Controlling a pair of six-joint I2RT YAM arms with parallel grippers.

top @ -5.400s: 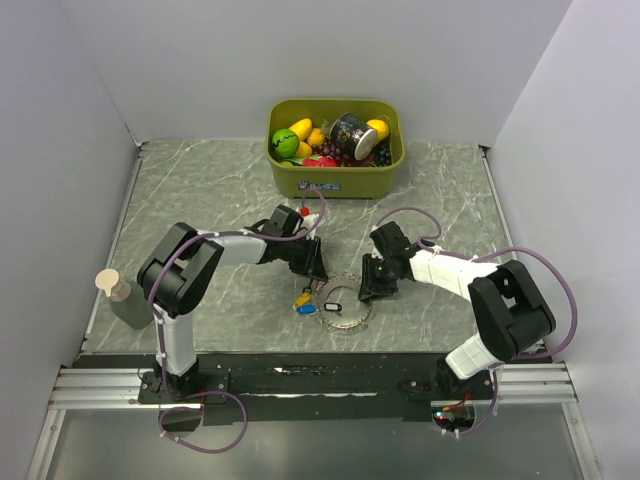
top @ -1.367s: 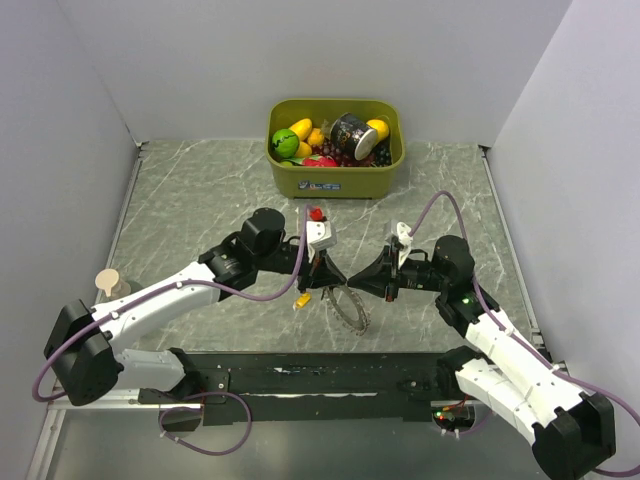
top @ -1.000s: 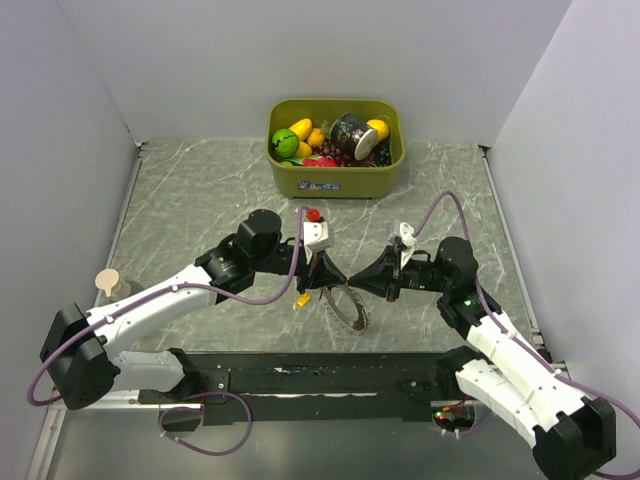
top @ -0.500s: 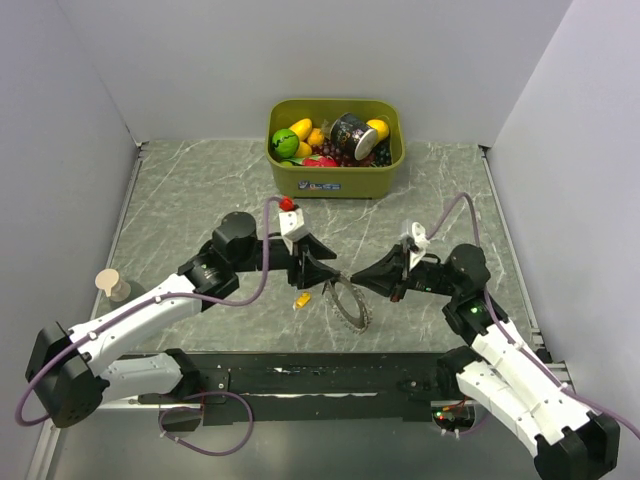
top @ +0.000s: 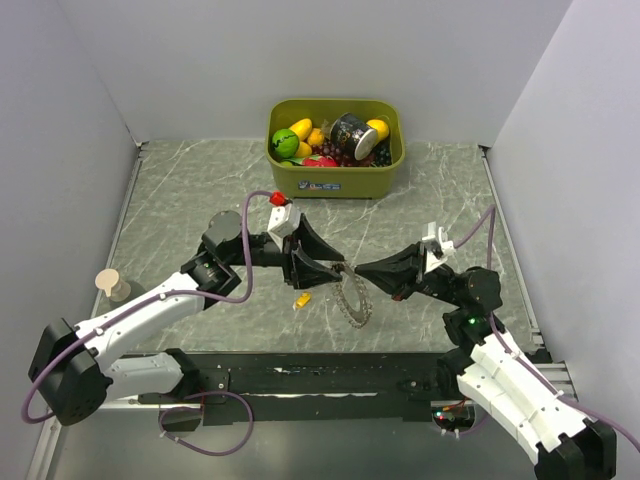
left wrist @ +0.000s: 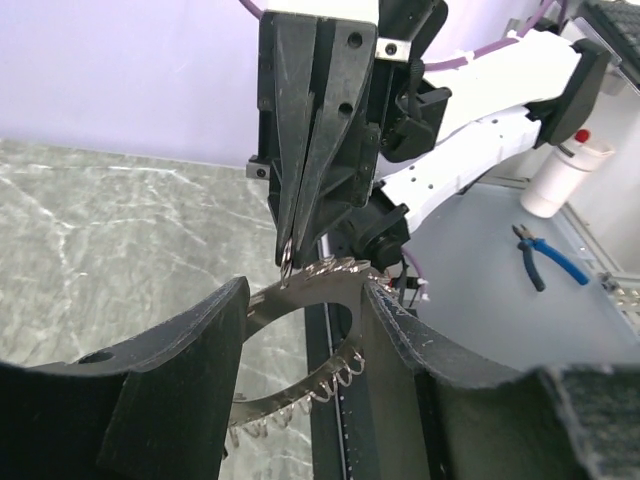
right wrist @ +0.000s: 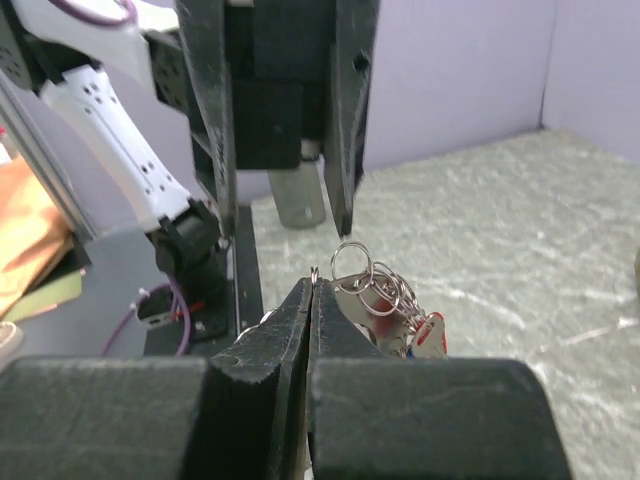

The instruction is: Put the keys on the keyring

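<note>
- Grey-silver beaded metal keyring (top: 352,298) is now hanging lifted off the marbled table (top: 200,190), with the black right gripper (right wrist: 312,290) pinching its rim tight.
- Black left gripper (left wrist: 305,315) is straddling it, jaws apart, and the small yellow-tagged key (top: 300,298) is still lying loose below.

keyring (top: 353,297) between left claw (top: 335,267) and right claw (top: 359,268), loose key (top: 300,299) just left, bin (top: 335,181) far behind

Now the keyring (top: 353,298) aloft between left hand (top: 327,268) and right hand (top: 360,268).
</note>
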